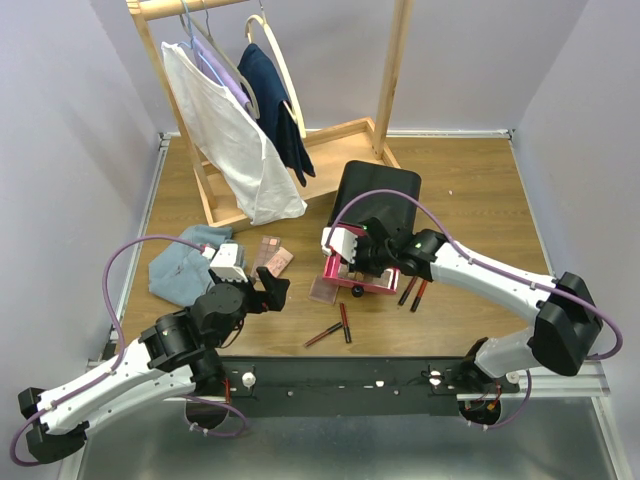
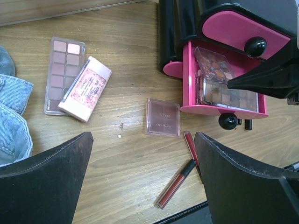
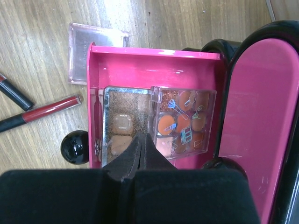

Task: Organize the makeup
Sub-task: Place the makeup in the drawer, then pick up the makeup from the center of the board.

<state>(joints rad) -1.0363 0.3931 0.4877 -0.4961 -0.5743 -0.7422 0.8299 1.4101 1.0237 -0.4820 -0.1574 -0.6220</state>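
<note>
**Two palettes in the drawer, the rest out on the table**

The right gripper (image 3: 140, 144) is over the pulled-out pink drawer (image 3: 154, 60), jaws pressed tight together with nothing between them. Its tip is right at the line where two palettes meet. Inside the drawer lies a brown palette (image 3: 122, 126), and a clear-lidded palette (image 3: 184, 119) with orange pans overlaps its edge. The drawer belongs to the black box (image 1: 378, 190), and the upper drawer (image 2: 233, 28) is closed.

Over to the left gripper (image 2: 144, 140): it hangs above the table (image 1: 480, 200), jaws spread wide, holding nothing. Below it a square case (image 2: 162, 116) lies flat, just beside the drawer's front corner. Near that, a red tube (image 2: 176, 184) and a second tube (image 2: 190, 147) lie with their ends close together. Farther off, a long palette (image 2: 58, 70) has a pink-white palette (image 2: 86, 88) lying across its corner, beside the blue cloth (image 2: 14, 116). Two more tubes (image 1: 418, 295) lie at the drawer's other side.
</note>
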